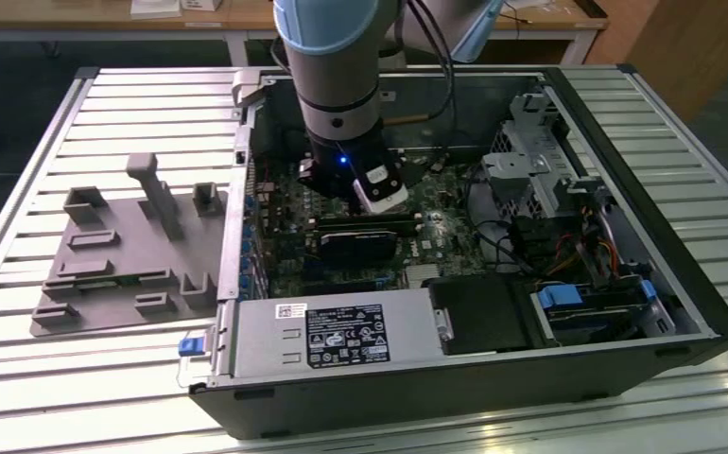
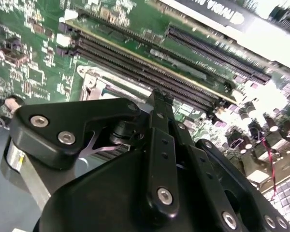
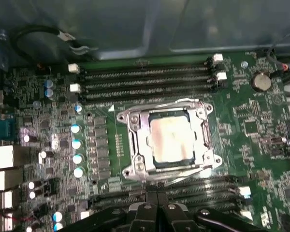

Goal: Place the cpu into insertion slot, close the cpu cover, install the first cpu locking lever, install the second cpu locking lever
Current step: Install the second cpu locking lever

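Claw [image 3: 157, 200] fingers pressed together beside covered cpu [image 3: 171, 138].

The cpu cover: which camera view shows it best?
The first wrist view: the cpu cover lies closed, with the cpu in its window. The second wrist view shows a corner of it behind the claw; in the exterior view the arm covers it.

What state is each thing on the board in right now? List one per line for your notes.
cpu: seated in the slot, top showing.
cover: closed flat around the cpu.
gripper: shut, empty, just beside the socket.
memory slots: all but one empty.
computer case: side open.
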`<state>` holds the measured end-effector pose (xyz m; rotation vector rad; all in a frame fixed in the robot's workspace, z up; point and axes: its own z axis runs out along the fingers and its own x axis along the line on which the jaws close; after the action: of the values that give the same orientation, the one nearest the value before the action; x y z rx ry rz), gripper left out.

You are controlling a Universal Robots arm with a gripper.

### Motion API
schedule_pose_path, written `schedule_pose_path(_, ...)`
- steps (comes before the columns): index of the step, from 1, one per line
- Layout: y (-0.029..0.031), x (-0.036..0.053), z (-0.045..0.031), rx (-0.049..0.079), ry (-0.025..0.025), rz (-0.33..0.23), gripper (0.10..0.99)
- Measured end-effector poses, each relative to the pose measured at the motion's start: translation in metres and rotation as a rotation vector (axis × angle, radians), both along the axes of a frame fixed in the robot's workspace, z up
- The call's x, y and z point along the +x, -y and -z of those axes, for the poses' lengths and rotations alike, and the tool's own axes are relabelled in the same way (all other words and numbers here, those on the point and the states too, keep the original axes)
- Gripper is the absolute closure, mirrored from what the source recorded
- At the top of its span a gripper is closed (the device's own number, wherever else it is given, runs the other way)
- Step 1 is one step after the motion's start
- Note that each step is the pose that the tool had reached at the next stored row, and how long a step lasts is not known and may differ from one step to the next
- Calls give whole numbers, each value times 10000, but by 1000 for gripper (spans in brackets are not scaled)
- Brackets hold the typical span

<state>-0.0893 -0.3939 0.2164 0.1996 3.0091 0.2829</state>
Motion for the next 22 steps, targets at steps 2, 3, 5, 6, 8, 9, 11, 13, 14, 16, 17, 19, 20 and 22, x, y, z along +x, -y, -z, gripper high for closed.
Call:
schedule_pose_path(2,7,-1,20,138,0,-27,984)
schedule_pose_path(3,16,-1,33,177,0,-37,984)
schedule_pose_path(5,36,-1,59,239,0,-54,984)
schedule_pose_path(6,48,-1,70,269,0,-62,984)
schedule_pose_path(8,80,-1,82,308,-1,-69,984)
schedule_pose_path(9,93,-1,87,348,0,-73,984)
schedule_pose_path(11,107,-4,96,526,1,-80,984)
schedule_pose_path(13,120,-10,108,714,1,-91,984)
schedule_pose_path(14,128,-14,115,788,1,-95,984)
schedule_pose_path(16,148,-20,134,886,1,-101,984)
schedule_pose_path(17,157,-23,144,927,1,-103,984)
schedule_pose_path(19,172,-34,161,1036,2,-107,984)
schedule_pose_path(20,178,-41,167,1108,2,-110,984)
schedule_pose_path(22,187,-55,179,1263,2,-116,984)
